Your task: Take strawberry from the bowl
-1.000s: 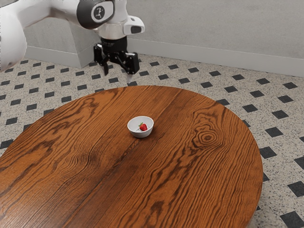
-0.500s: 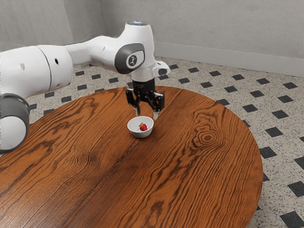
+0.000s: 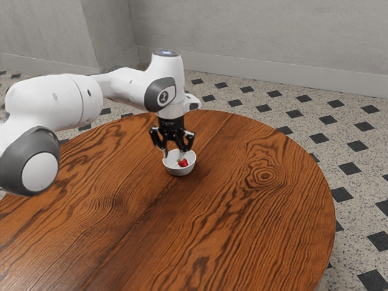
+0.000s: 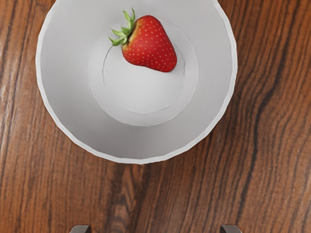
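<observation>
My gripper (image 3: 174, 156) is open over the bowl, its fingertips overlapping the bowl's back part in the exterior view. The white bowl (image 3: 180, 172) stands upright on the table with the red strawberry (image 3: 183, 163) inside. From the wrist, the strawberry (image 4: 149, 46) lies on its side on the bottom of the bowl (image 4: 109, 138), green leaves at one end. Two widely spaced fingertips of the gripper (image 4: 155, 229) show there, with neither touching the strawberry. How high they stand above the rim I cannot tell.
The round wooden table (image 3: 242, 224) carries the bowl near its far edge. A grey wall (image 3: 273, 36) and a tiled floor (image 3: 357, 176) lie beyond it.
From beyond the table's far edge, my hand has come over to the bowl, lately shifting toward the exterior view's left and lower. Bowl and strawberry have stayed put.
</observation>
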`<action>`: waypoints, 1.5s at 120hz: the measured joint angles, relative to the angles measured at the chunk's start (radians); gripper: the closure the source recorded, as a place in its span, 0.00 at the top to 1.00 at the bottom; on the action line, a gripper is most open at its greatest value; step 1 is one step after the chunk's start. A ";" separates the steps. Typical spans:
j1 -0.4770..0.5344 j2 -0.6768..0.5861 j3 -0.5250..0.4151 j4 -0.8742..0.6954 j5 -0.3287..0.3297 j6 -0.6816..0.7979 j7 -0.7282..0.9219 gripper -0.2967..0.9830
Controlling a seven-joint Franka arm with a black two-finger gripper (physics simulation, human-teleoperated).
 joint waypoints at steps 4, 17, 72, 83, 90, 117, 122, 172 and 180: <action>0.004 0.023 0.001 0.015 0.000 0.012 -0.002 0.47; 0.022 0.099 0.004 0.082 0.000 0.057 -0.008 0.47; 0.045 0.265 0.003 0.235 -0.001 0.148 -0.021 0.47; 0.049 0.276 0.004 0.238 -0.001 0.159 -0.023 0.47; 0.053 0.280 0.004 0.238 -0.001 0.165 -0.023 0.47; 0.059 0.310 -0.002 0.263 -0.001 0.189 -0.024 0.47; 0.059 0.315 -0.002 0.264 -0.001 0.193 -0.023 0.47; 0.059 0.332 -0.002 0.278 0.002 0.208 -0.019 0.35; 0.059 0.333 -0.002 0.279 0.003 0.209 -0.019 0.35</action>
